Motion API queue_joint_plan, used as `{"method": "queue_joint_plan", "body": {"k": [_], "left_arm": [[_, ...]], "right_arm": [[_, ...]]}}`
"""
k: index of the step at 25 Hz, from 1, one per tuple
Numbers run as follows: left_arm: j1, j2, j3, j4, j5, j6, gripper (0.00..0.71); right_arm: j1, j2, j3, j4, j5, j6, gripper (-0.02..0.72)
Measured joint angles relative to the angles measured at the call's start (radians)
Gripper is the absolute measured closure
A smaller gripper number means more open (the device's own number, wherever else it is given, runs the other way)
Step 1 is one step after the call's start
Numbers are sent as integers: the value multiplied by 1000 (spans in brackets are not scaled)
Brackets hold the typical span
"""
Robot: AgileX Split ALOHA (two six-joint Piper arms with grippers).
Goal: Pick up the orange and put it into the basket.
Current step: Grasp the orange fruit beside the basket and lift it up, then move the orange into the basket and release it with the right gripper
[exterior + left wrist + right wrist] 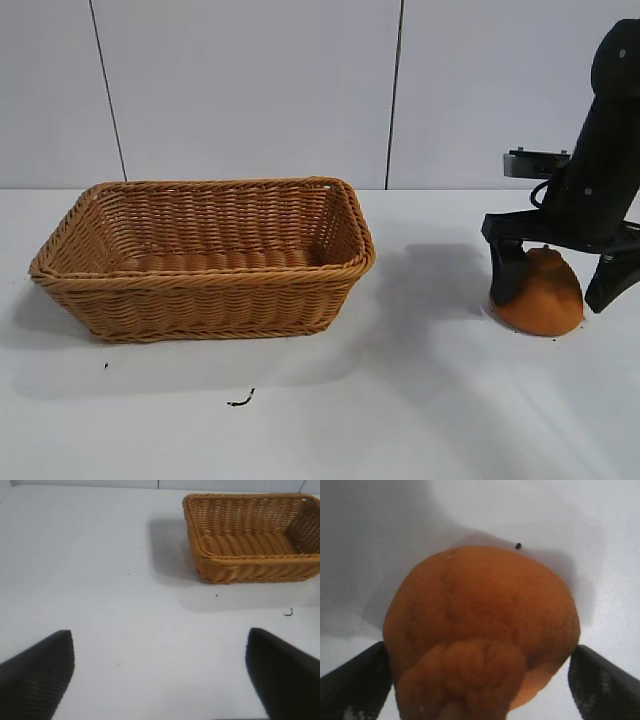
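1. The right gripper (560, 285) points straight down over the orange (540, 295), one finger on each side of it, not clearly clenched.
2. The orange sits on the table (400, 400), knob up, well apart from the basket (205, 260).
3. The left gripper (160, 675) hangs spread above the table.

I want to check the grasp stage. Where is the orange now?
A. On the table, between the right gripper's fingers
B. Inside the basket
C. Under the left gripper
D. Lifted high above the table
A: the orange sits on the table, the right gripper straddling it, apart from the basket.
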Motion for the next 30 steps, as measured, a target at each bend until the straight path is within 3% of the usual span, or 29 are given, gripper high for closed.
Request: {"method": "queue_joint_plan", "body": {"k": [2,4,5,11,19,30], "left_arm": [[0,0,0,0,0,0,44],[0,0,0,0,0,0,44],[0,0,0,0,0,0,44],[0,0,0,0,0,0,44],[0,0,0,0,1,0,44],[0,0,0,0,0,0,44]], "right_arm": [[0,-2,0,0,-2,0,328],[0,-11,0,-3,2,-3,567],[0,-21,-4,-7,8,-3,641],[0,-83,-88,-22,93,-4,657],[4,-132,-370,-7,252,-4,657],[153,-132,-473,-7,297,-3,657]]}}
